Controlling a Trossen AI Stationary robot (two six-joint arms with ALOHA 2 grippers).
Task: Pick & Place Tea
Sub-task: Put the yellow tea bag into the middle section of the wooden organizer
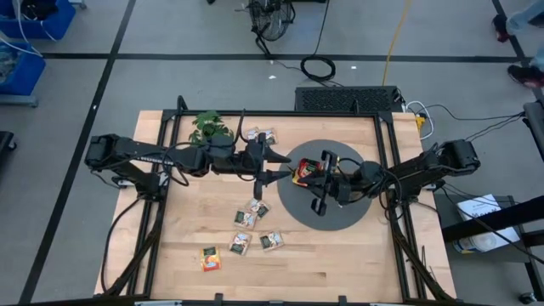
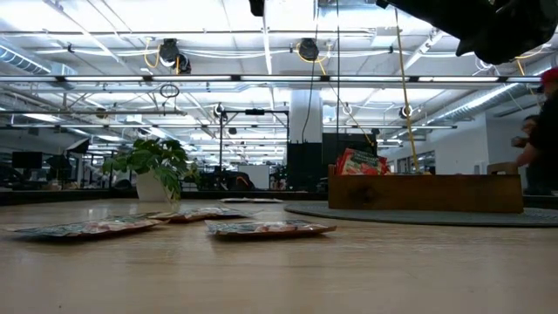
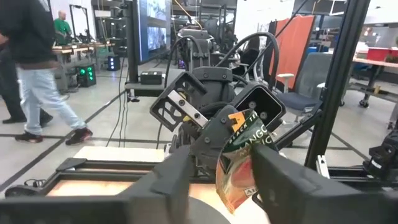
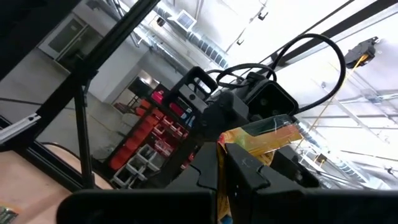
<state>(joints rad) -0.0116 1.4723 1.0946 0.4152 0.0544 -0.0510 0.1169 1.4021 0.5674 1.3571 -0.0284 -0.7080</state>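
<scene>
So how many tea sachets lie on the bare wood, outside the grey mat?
7. Plant-side pair next to the plant; middle pair below the left arm; front three. The arms may hide others.

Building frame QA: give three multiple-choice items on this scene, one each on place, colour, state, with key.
1. Where is the plant? A on the round mat; B on bare table by its edge; C on the floor.
2. Colour of the round mat? A grey; B red; C white.
3. State of right gripper? A open, empty; B shut on a sachet; C out of view.
Key: B, it stands on wood off the mat; A, high view shows grey; B, its fingers pinch the orange sachet.
</scene>
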